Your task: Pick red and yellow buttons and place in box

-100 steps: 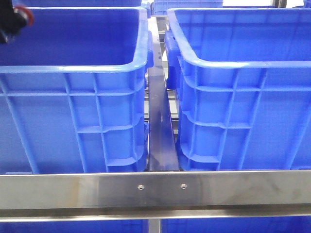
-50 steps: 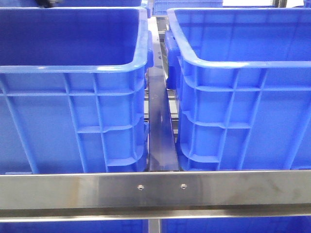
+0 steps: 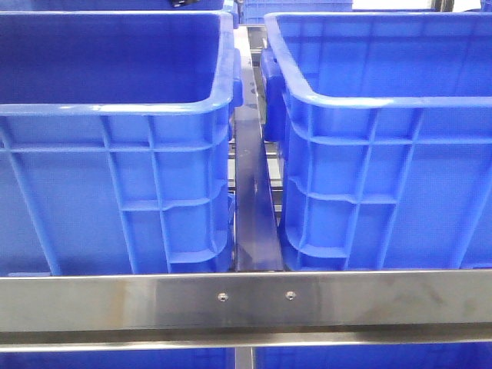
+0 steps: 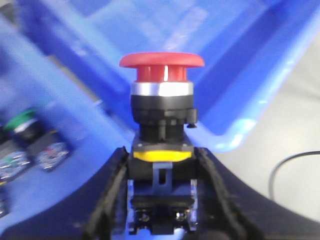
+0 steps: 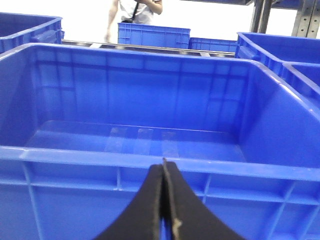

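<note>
Red button [image 4: 161, 67] between left fingers [image 4: 107, 200].

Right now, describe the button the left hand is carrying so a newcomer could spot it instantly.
In the left wrist view, look above the blue bin to the left hand. Clamped between its black fingers stands the red mushroom-head push button, upright, with a silver collar and a black body carrying a yellow band. The green-capped button lying off to the side is not held.
</note>
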Available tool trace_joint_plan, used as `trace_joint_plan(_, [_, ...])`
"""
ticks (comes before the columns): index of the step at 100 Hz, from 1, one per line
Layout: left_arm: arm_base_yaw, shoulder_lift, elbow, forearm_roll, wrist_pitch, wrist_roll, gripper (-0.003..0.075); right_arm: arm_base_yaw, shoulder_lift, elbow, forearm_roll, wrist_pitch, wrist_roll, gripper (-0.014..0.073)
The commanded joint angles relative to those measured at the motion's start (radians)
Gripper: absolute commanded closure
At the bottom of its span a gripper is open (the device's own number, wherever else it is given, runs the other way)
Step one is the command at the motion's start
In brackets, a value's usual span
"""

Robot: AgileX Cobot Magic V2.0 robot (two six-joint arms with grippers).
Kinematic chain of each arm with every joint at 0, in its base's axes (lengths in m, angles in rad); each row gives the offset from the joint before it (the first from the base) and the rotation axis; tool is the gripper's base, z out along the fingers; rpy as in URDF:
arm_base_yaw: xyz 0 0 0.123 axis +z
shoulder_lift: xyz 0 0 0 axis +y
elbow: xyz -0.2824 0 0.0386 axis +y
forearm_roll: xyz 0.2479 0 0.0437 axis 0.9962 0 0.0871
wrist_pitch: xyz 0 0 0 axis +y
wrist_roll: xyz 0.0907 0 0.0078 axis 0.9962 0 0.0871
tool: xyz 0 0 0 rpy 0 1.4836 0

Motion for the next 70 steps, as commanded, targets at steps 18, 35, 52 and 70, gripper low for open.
trace_joint_plan(18, [-0.016, -0.036, -0.030, -0.047, -0.059, -0.001, 0.0573, -0.003, -0.025, -0.094, -0.002, 0.063, 0.001, 0.0663])
trace_joint_plan(35, [-0.016, -0.036, -0.030, -0.047, -0.059, -0.001, 0.0573, -0.003, -0.002, -0.203, 0.008, 0.273, 0.005, 0.0663])
trace_joint_plan(52, [-0.016, -0.036, -0.030, -0.047, -0.059, -0.001, 0.0573, -0.003, 0.105, -0.334, 0.009, 0.469, 0.005, 0.0657])
trace_joint_plan(70, [-0.016, -0.036, -0.030, -0.047, -0.059, -0.001, 0.0573, -0.003, 0.241, -0.439, 0.010, 0.515, 0.005, 0.0403])
